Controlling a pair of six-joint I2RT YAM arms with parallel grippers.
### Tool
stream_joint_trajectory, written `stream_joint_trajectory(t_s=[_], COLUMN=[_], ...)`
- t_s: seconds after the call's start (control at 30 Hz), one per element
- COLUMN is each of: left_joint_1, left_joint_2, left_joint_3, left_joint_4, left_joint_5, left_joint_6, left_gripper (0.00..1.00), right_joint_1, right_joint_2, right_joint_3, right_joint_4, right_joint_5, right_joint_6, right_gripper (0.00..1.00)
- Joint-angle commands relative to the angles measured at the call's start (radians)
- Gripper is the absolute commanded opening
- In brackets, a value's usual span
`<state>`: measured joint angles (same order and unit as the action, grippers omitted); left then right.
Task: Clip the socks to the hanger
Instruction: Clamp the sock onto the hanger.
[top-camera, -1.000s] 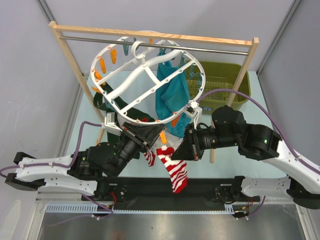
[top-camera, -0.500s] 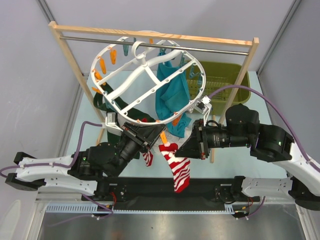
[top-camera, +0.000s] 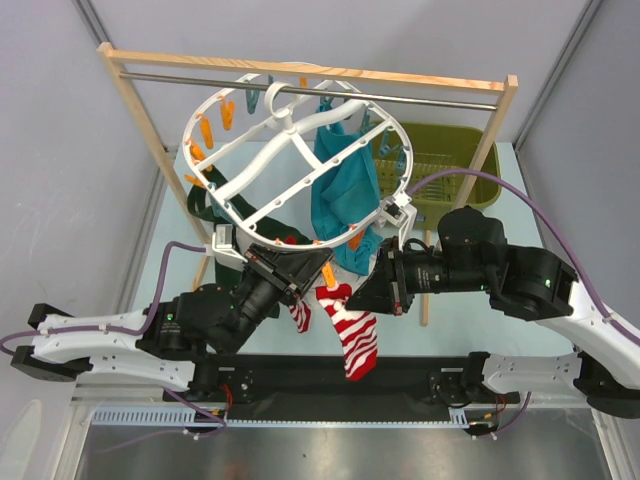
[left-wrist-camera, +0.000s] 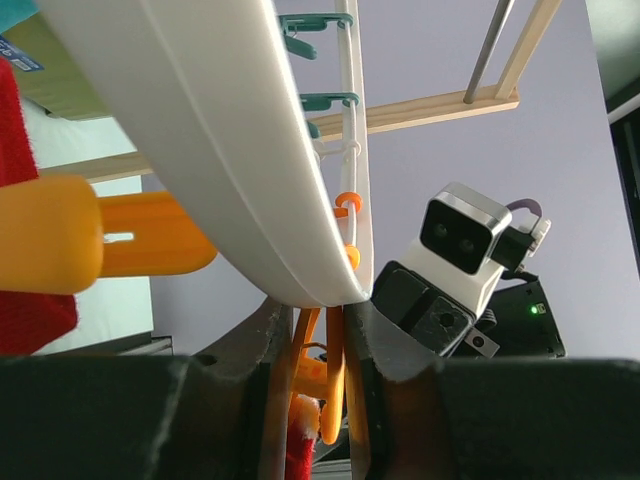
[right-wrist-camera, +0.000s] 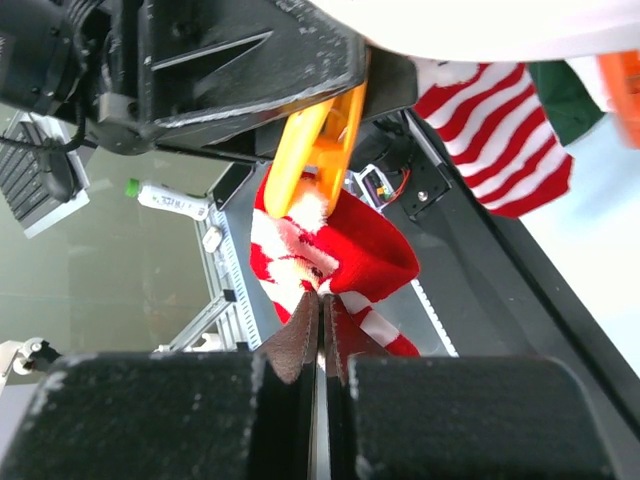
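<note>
Seeing right gripper (right-wrist-camera: 322, 318) shifted left since half a second ago, bringing sock (top-camera: 352, 335) cuff up against orange clip (right-wrist-camera: 318, 140) at near rim of hanger (left-wrist-camera: 220, 140). Right fingers pinched tight on cuff. Left gripper (left-wrist-camera: 320, 345) squeezes that clip. I count two socks, second sock (top-camera: 298, 316) hanging just left; one hanger.

The hanger (top-camera: 290, 165) hangs from the rack (top-camera: 310, 70). The socks (top-camera: 350, 335) hang below the hanger's near rim. The left pincer (left-wrist-camera: 320, 370) sits under that rim on a clip (top-camera: 326, 275). The right pincer (right-wrist-camera: 322, 315), right of it, meets one sock. Behind the hanger's right side, a basket (top-camera: 440, 165) stands on the worktop (top-camera: 170, 265).
</note>
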<state>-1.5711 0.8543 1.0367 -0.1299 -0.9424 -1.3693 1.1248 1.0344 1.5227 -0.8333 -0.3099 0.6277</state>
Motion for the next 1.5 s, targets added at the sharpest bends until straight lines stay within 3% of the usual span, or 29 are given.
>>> stream_joint_trajectory(t_s=[0.0, 1.03, 1.27, 1.33, 1.47], left_joint_1=[-0.009, -0.009, -0.007, -0.009, -0.009], left_joint_2=[0.019, 0.008, -0.001, -0.003, -0.006], left_joint_3=[0.017, 0.013, -0.012, -0.017, -0.020], left_joint_4=[-0.074, -0.085, -0.059, -0.057, -0.062], left_joint_5=[0.036, 0.042, 0.047, 0.048, 0.045], left_joint_6=[0.010, -0.002, -0.013, -0.013, -0.017], left_gripper=[0.00, 0.00, 0.31, 0.34, 0.50], right_joint_1=[0.006, -0.022, -0.025, -0.026, -0.039], right_joint_2=[0.001, 0.029, 0.029, 0.026, 0.036], right_joint_3=[0.031, 0.113, 0.091, 0.080, 0.077], right_joint_4=[0.023, 0.080, 0.086, 0.091, 0.114], right_joint_5=[0.029, 0.037, 0.025, 0.028, 0.002], right_joint_6=[-0.017, -0.019, -0.016, -0.020, -0.017], right_gripper=[0.00, 0.00, 0.00, 0.00, 0.00])
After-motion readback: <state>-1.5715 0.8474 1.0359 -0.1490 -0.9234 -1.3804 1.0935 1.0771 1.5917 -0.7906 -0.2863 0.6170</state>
